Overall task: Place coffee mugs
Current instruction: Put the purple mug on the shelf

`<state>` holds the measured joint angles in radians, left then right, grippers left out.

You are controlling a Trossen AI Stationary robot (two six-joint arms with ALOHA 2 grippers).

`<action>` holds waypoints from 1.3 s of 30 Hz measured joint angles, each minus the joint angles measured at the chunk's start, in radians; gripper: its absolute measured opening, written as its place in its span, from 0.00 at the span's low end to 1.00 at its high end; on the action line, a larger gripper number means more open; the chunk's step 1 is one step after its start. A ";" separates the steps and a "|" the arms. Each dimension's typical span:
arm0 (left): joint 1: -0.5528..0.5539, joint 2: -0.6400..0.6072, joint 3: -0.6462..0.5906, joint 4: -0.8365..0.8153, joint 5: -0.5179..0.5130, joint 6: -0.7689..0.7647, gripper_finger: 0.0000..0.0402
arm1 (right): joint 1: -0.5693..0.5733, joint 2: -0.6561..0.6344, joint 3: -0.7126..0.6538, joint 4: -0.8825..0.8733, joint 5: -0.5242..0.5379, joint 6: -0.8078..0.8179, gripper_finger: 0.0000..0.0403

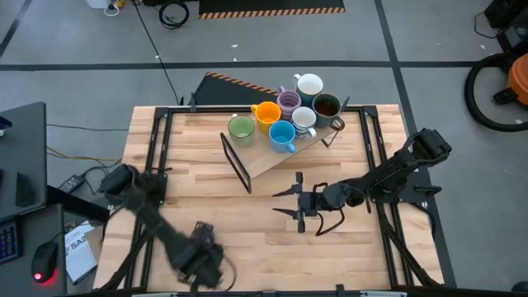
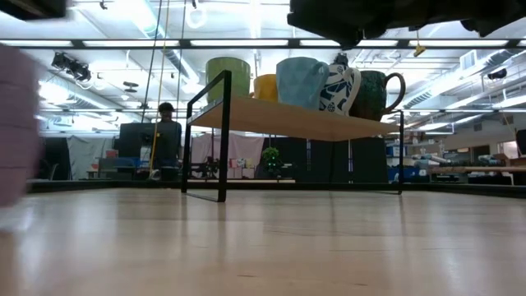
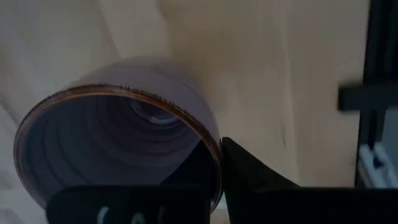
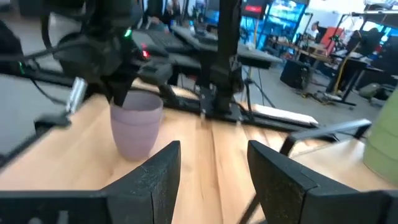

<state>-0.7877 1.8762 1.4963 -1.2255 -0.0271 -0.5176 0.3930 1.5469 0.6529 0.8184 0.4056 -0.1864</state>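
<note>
My left gripper (image 4: 118, 93) is clenched on the rim of a lilac mug (image 4: 135, 127), which hangs upright just above the table (image 1: 272, 239) well in front of the rack (image 1: 272, 157). My right gripper (image 1: 289, 204) hovers just in front of the rack, fingers spread and empty. Seven mugs (image 1: 285, 115) crowd the rack's top.

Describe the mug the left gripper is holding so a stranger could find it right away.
Start at the wooden table and go to its near left corner, far from the raised shelf crowded with mugs. The left gripper is shut on the rim of the lilac mug, held upright just above the table there.
</note>
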 joint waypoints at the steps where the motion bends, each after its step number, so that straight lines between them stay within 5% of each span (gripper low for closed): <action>1: 0.028 -0.005 0.000 0.010 0.016 0.007 0.05 | 0.005 -0.004 0.000 -0.017 0.015 -0.004 0.48; 9: 0.251 -0.020 0.001 0.096 0.134 -0.024 0.05 | 0.042 -0.014 0.000 -0.083 0.088 0.025 0.48; 17: 0.429 -0.019 0.010 0.145 0.170 -0.099 0.06 | 0.135 -0.014 0.000 -0.163 0.350 0.065 0.48; 26: 0.548 -0.019 0.011 0.251 0.214 -0.123 0.06 | 0.183 -0.014 0.000 -0.195 0.353 0.213 0.48; 39: 0.579 -0.010 0.011 0.353 0.201 -0.122 0.06 | 0.280 -0.014 0.000 -0.154 0.385 0.211 0.48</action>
<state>-0.2091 1.8664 1.5070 -0.8720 0.1742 -0.6392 0.6729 1.5333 0.6529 0.6647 0.7902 0.0250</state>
